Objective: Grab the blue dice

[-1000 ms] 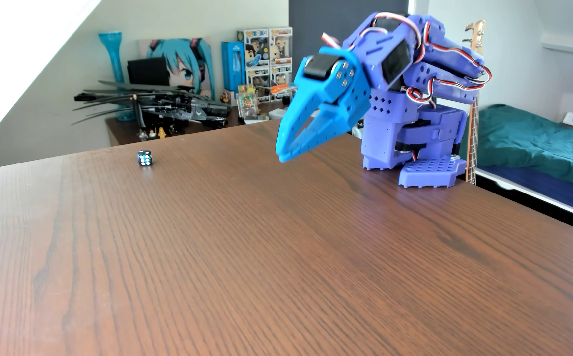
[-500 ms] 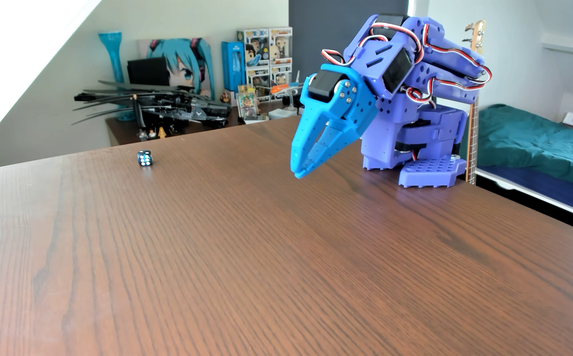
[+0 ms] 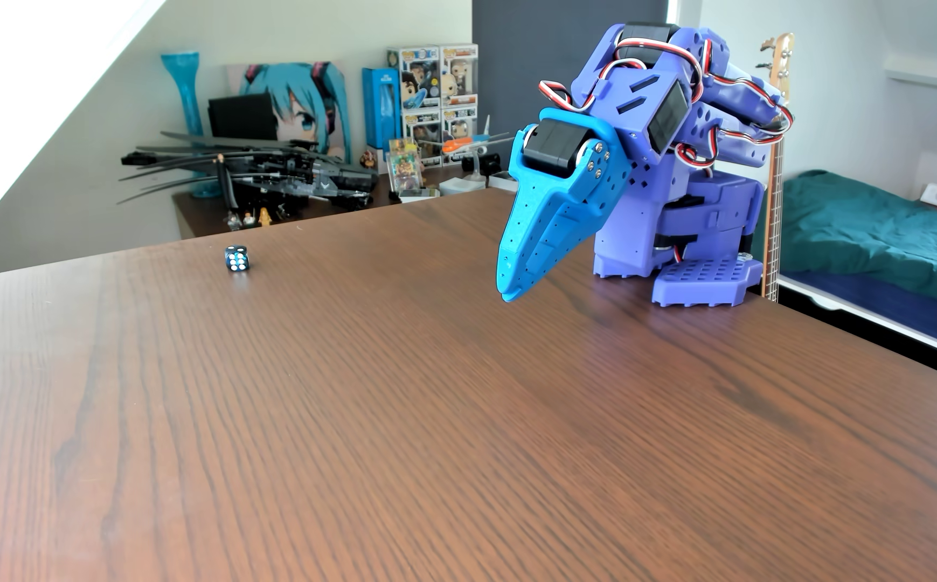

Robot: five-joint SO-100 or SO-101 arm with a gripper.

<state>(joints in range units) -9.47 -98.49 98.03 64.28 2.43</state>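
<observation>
The counter (image 3: 399, 419) is showing dark wood grain with a soft sheen; the end effector (image 3: 511, 294) is looking like matt plastic.

The blue dice (image 3: 237, 258) is sitting on the bench (image 3: 455, 425) toward its far left edge. The tool (image 3: 511, 294) is hanging above the bench, well apart, to the dice's right, before the arm's base (image 3: 701, 280).
</observation>
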